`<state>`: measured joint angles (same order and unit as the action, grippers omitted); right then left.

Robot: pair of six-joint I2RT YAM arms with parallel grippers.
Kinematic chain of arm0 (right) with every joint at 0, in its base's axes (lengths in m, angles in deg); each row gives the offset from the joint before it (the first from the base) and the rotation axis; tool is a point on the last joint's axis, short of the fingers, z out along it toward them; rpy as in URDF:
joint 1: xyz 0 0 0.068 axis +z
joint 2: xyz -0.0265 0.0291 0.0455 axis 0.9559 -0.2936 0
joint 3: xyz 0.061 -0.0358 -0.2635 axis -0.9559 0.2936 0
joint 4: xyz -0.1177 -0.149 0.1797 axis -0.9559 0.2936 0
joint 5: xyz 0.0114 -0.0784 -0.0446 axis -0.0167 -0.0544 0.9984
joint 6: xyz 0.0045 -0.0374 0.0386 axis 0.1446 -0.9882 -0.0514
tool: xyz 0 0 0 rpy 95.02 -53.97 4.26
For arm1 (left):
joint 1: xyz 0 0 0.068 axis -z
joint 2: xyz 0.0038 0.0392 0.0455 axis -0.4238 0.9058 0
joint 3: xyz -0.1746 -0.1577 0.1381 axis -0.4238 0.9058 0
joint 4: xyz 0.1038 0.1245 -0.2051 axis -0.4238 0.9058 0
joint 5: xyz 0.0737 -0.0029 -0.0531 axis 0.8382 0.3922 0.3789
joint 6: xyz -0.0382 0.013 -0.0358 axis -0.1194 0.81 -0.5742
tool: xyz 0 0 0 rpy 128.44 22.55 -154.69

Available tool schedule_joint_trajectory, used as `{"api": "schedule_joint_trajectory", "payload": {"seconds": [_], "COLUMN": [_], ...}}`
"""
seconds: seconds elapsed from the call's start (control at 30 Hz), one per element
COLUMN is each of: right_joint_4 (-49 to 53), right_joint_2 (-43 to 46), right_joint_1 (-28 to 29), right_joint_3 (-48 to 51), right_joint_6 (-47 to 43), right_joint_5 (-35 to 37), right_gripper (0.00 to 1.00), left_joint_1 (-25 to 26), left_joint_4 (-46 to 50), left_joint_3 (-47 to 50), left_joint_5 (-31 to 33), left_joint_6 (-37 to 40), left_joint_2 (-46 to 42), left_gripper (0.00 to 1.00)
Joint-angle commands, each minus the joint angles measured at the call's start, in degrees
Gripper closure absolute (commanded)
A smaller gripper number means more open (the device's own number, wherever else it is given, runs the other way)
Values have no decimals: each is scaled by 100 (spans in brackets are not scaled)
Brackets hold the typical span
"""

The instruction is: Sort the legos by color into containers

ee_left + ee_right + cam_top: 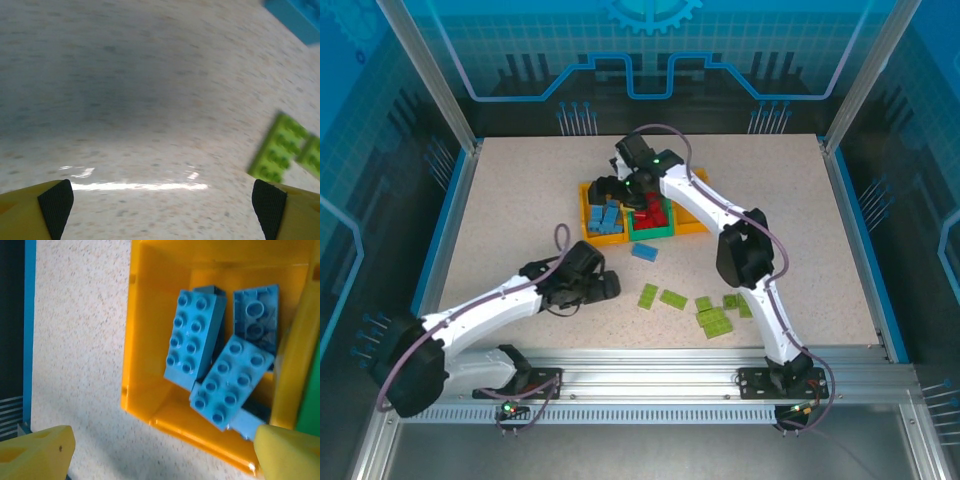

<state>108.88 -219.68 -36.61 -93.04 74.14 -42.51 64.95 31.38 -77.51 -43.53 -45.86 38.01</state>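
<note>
Robot lab cell: aluminium-profile frame [660, 390], blue circuit-print wall panels [650, 60] enclosing speckled tabletop [510, 190].

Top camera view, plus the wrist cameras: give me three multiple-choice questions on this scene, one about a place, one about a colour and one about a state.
1. Where does the loose blue brick lie?
A. inside a bin
B. on the table, just in front of the green bin
C. held in a gripper

2. What colour are the bricks in the left orange bin?
A. red
B. blue
C. lime green

3. How is the right gripper?
A. open and empty above the left orange bin
B. shut on a red brick
C. shut on a lime green brick

Answers: B, it rests on bare tabletop beside the bins. B, the right wrist view shows blue studded bricks inside. A, its fingers stand wide apart with nothing between them.
</note>
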Motion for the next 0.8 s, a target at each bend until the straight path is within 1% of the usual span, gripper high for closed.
{"api": "schedule_joint_trajectory", "payload": {"seconds": [0.0,0.1,0.17,0.27,0.37,0.43,0.57,0.67,0.77], "right_joint_4": [32,-107,-208,-387,-518,-545,-474,-356,-312], "right_joint_2": [1095,1883,2407,3118,3747,4084,4515,4625,4738], "right_joint_1": [-75,-309,-599,-1126,-1731,-2133,-2820,-3143,-3358], "right_joint_3": [675,1707,2413,3416,4245,4666,5289,5581,5855], "right_joint_6": [-421,-525,-517,-500,-524,-584,-826,-1031,-1168], "right_joint_5": [-7,274,387,475,535,546,490,447,393], "right_gripper": [6,6,6,6,5,5,5,4,4], "left_joint_1": [483,919,1105,1243,1303,1333,1338,1342,1345], "left_joint_4": [-332,-36,123,102,27,67,174,202,200], "left_joint_3": [-612,-1158,-1466,-1689,-1869,-2033,-2339,-2478,-2533], "left_joint_5": [-71,76,168,140,59,57,76,84,132], "left_joint_6": [820,1222,1309,1376,1435,1497,1578,1622,1664], "left_joint_2": [546,1306,1777,2283,2681,2939,3417,3661,3814], "left_gripper": [4,4,5,9,10,12,20,24,31]}}
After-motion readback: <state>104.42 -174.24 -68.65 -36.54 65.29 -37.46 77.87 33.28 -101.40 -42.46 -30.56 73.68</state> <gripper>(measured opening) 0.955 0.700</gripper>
